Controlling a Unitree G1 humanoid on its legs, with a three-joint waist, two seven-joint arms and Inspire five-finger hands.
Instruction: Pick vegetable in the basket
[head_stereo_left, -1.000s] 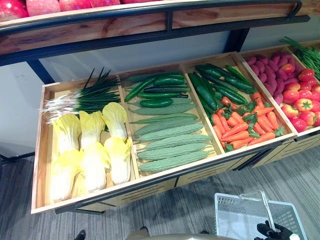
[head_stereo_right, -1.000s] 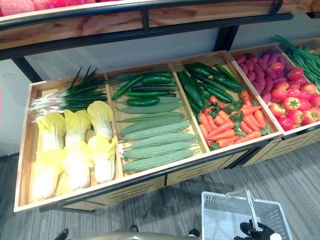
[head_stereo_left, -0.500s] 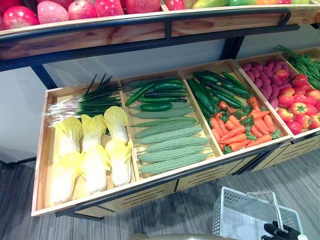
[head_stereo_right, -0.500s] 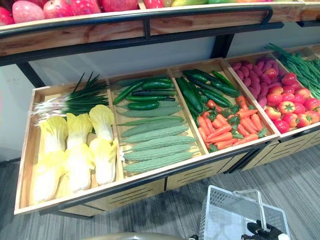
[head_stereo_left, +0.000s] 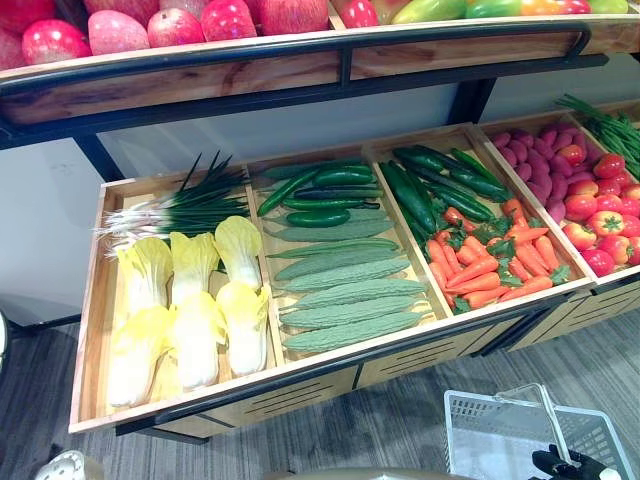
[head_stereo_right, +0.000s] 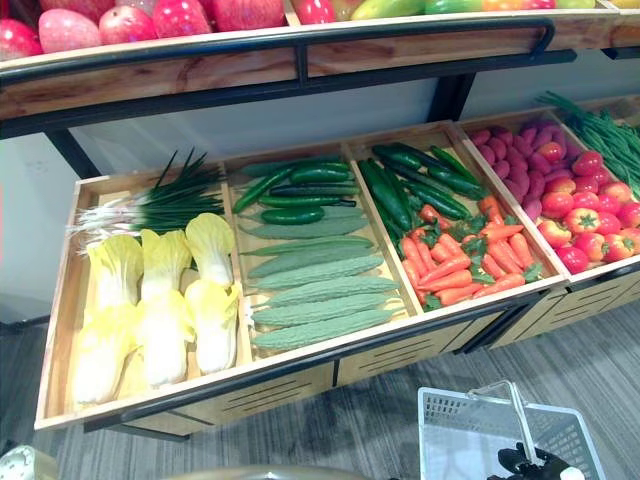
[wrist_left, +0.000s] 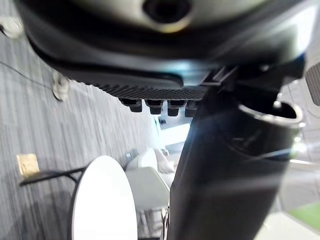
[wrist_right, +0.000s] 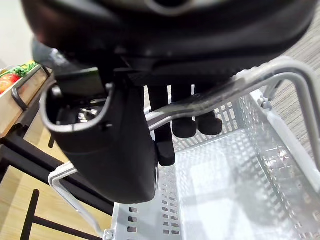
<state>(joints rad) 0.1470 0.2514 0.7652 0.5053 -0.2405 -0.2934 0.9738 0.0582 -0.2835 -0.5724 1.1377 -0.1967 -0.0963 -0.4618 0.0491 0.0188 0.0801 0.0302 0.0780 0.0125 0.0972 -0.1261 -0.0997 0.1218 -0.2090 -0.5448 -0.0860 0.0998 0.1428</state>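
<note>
A grey mesh basket hangs low at the right, in front of the stand. My right hand is shut on its handle, fingers curled over the bar; the basket's inside looks bare. On the wooden stand lie spring onions, pale yellow cabbages, cucumbers, bumpy green gourds, dark green cucumbers and carrots. My left hand is raised with relaxed fingers and holds nothing.
Further right are purple roots, tomatoes and green beans. An upper shelf of red fruit overhangs the crates behind a black rail. A white round table stands by my left hand.
The camera has shifted, so the stand sits slightly lower and further right. A pale rounded thing has come into view at the lower left edge. The right hand keeps hold of the handle.
</note>
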